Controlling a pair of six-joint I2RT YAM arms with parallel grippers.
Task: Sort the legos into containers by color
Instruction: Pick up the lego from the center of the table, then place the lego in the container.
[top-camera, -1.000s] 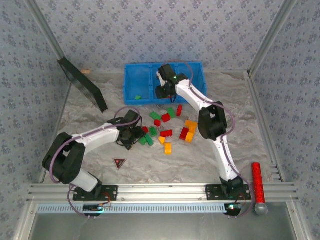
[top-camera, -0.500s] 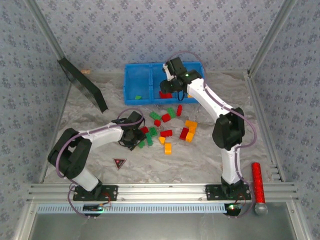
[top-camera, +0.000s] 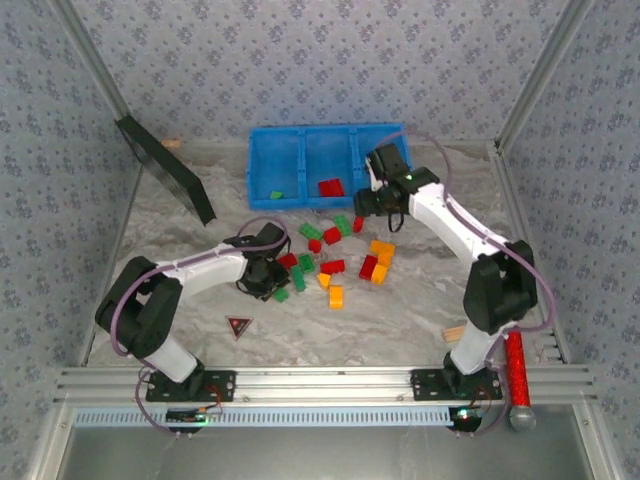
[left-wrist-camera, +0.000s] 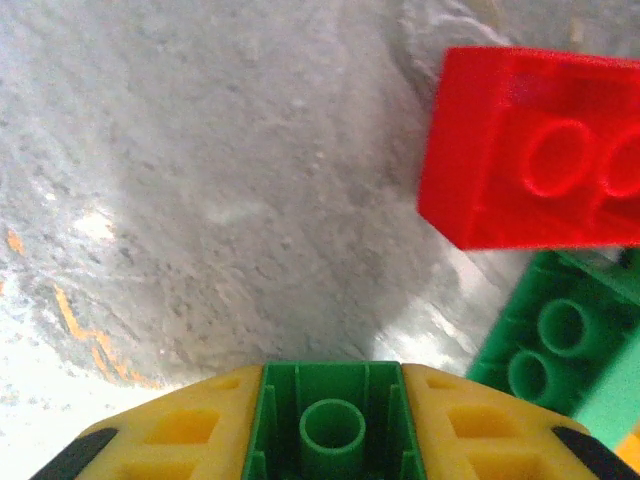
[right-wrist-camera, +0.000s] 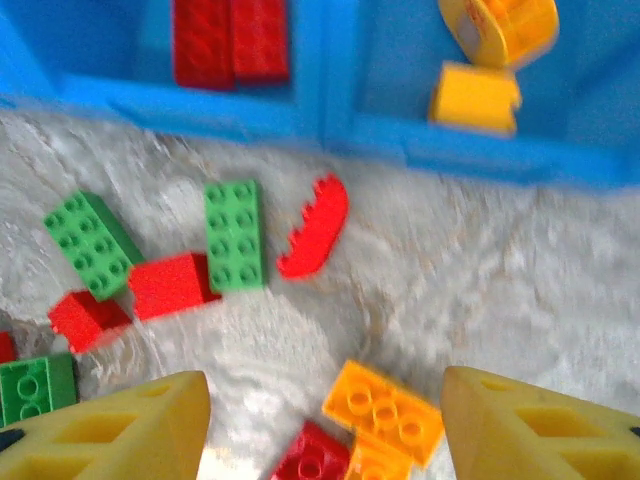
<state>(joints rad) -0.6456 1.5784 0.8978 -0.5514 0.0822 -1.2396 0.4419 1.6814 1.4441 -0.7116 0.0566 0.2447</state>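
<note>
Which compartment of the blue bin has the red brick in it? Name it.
The middle compartment: the red brick lies there. The left compartment holds a green brick.

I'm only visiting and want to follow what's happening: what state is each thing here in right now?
left end effector: shut on a green lego, low over the table.
right end effector: open, empty, above the loose legos.
blue bin: open-topped; left compartment holds a green piece, middle a red piece, right yellow pieces.
loose legos: unsorted, scattered on the table.
</note>
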